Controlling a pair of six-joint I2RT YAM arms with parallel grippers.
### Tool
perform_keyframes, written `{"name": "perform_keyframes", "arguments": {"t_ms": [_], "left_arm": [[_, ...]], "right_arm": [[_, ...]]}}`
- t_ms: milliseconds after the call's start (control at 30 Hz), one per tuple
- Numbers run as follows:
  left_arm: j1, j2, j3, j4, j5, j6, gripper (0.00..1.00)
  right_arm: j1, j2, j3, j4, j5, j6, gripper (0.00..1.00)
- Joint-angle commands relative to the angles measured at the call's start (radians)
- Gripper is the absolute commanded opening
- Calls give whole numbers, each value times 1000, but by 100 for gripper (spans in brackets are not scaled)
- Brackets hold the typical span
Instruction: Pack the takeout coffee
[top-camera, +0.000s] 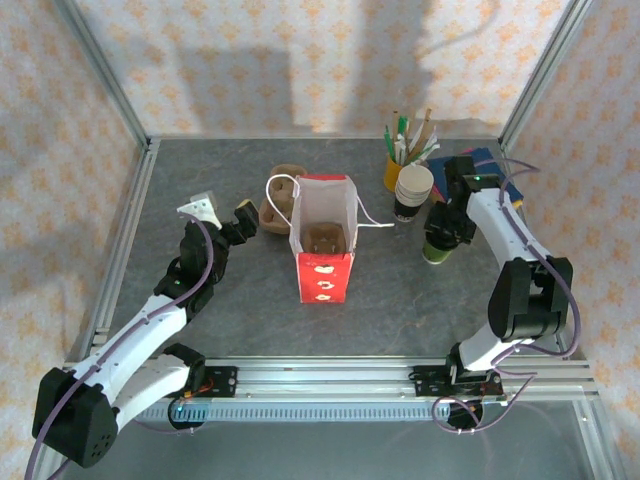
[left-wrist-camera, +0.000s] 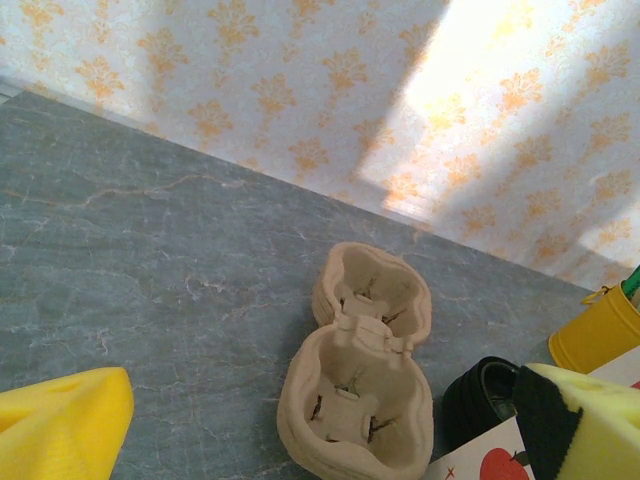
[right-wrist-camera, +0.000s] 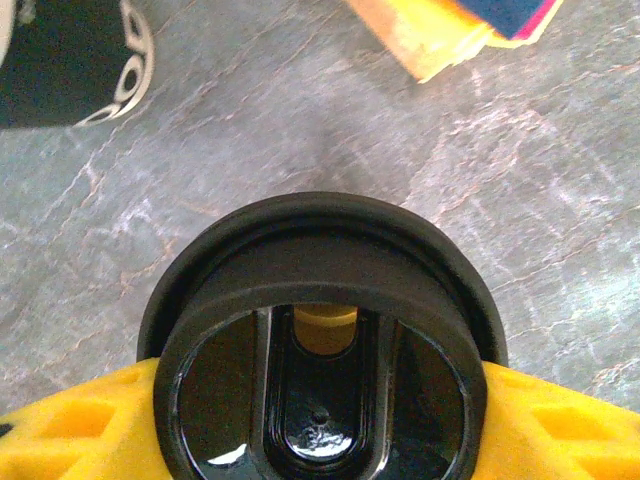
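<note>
the takeout coffee stands on the table at the right, well apart from the red bag. it has a green wall below and a black lid on top. my right gripper sits over it. in the wrist view its yellow pads lie against the cup on both sides, so i read it as clamped on the coffee. the left gripper hangs spread wide with nothing in it, near the loose pulp carrier behind the bag's left side.

what could go wrong, as i judge it:
- the grip is high, close to the lid. too hard a squeeze could pop the lid or dent the paper wall, and too soft a one could let the cup slip and tip on the lift.
- the stack of cups is just beside the coffee, with the yellow holder behind it. a careless swing could knock either one over.
- the bag's mouth is narrow and nothing braces the bag. clipping its rim could topple it.
- the cup has to land in a well of the carrier inside the bag, not on the ridge between wells.

count:
- one lidded coffee
- one bag
- two carriers, one in the bag and one loose; i cannot tell whether the loose one is several nested together
- one stack of lidless cups
- one yellow holder
- two grippers
</note>
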Motion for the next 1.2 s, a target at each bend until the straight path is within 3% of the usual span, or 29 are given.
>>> {"name": "perform_keyframes", "arguments": {"t_ms": [0, 300, 767, 1167], "left_arm": [[6, 2, 33, -25, 6, 5, 99], [6, 10, 42, -31, 9, 5, 99], [6, 5, 50, -48, 13, 8, 99], [6, -13, 43, -48, 28, 3, 99]], "right_arm": [[49, 0, 3, -73, -49, 34, 64], [142, -1, -10, -88, -39, 66, 65], [142, 24, -21, -143, -44, 69, 74], [132, 59, 30, -137, -36, 60, 65]]}}
